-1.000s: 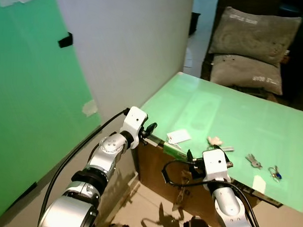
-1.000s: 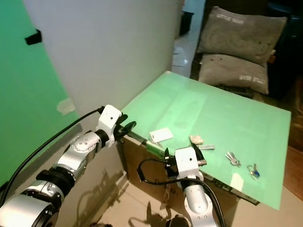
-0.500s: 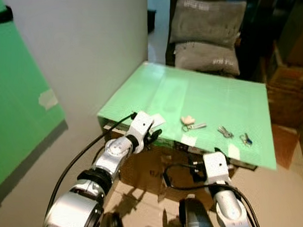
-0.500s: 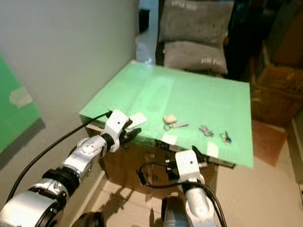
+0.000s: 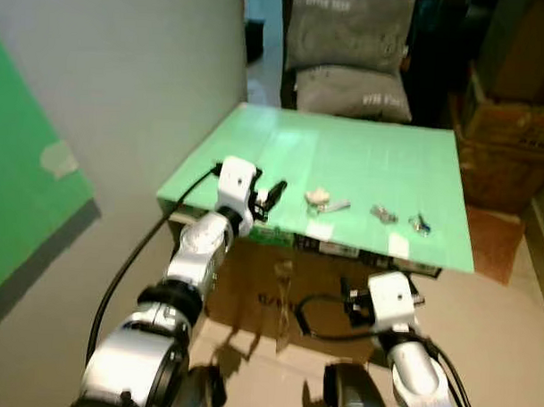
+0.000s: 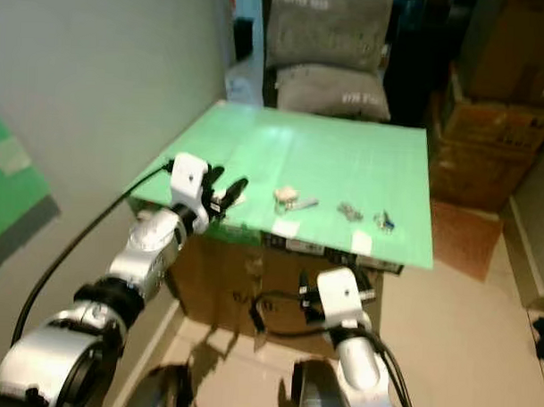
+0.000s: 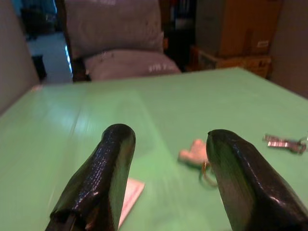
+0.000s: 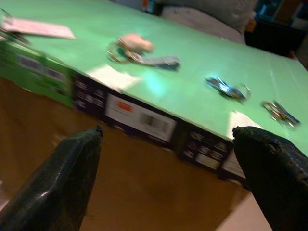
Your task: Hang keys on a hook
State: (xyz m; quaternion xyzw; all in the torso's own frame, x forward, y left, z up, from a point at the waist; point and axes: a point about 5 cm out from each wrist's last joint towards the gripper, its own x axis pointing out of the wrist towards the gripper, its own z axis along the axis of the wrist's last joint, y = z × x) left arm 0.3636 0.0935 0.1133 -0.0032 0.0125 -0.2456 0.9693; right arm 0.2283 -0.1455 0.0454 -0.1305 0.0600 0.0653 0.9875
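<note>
Keys [image 5: 327,202] with a pale fob lie untouched on the green table [image 5: 381,163], the left gripper [image 5: 270,196] open-fingered just beside them, the right gripper [image 8: 168,178] spread wide below the edge; reaching and grasping likely comes next.

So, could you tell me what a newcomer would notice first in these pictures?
The bright green tabletop, with four sets of keys in a row near its front edge. The left gripper hovers open over the table's near left corner, and the right gripper is open, below the front edge.
</note>
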